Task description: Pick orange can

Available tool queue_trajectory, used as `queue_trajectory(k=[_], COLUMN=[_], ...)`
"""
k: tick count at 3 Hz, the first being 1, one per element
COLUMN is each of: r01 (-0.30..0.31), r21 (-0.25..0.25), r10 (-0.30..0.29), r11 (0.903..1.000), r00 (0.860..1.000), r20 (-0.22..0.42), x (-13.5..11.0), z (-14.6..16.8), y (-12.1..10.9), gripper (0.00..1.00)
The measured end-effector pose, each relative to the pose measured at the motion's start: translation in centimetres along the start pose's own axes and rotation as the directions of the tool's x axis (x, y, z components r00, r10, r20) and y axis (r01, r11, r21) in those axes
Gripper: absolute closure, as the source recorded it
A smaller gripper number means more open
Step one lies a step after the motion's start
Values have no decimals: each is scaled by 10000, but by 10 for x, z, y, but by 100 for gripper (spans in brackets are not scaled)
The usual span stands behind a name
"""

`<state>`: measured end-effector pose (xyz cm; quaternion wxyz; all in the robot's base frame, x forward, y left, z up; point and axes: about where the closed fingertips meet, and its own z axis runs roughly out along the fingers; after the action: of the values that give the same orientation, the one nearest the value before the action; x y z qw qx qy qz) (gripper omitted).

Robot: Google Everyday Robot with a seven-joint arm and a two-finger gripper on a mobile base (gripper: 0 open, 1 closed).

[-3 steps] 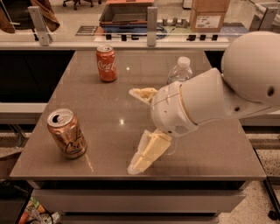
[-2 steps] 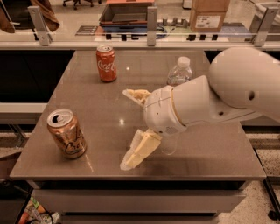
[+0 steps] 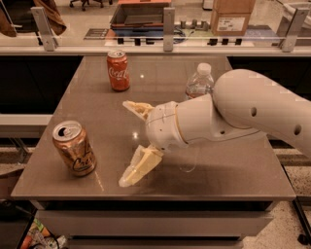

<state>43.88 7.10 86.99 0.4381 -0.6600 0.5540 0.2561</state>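
the pale copper-orange metal drink can (image 3: 74,148) at lower left has a satin sheen and a bright silver top. the deeper red metal can (image 3: 118,70) at upper centre looks glossier. the water bottle (image 3: 199,82) is clear plastic. the brown-grey table top (image 3: 233,165) is smooth and faintly reflective. the gripper (image 3: 125,144), mid-frame, has dull cream fingers (image 3: 141,165) spread apart, on a smooth white plastic arm shell (image 3: 252,112).

Count: one table (image 3: 243,168) with two cans on it, one orange can (image 3: 74,148) and one red can (image 3: 118,71), one water bottle (image 3: 199,82), one cardboard box (image 3: 234,14) behind, and my one gripper (image 3: 124,144), fingers spread, over mid-table.
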Motion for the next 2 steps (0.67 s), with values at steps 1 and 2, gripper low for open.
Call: queue_trajectory(k=[1, 2], r01=[-65, -215], r21=[-112, -292], r10=[71, 255], r11=[9999, 9993], r00=[9984, 9894], r20=[566, 1432], x=[-6, -13], z=[14, 27], y=[5, 13], gripper=[0, 0])
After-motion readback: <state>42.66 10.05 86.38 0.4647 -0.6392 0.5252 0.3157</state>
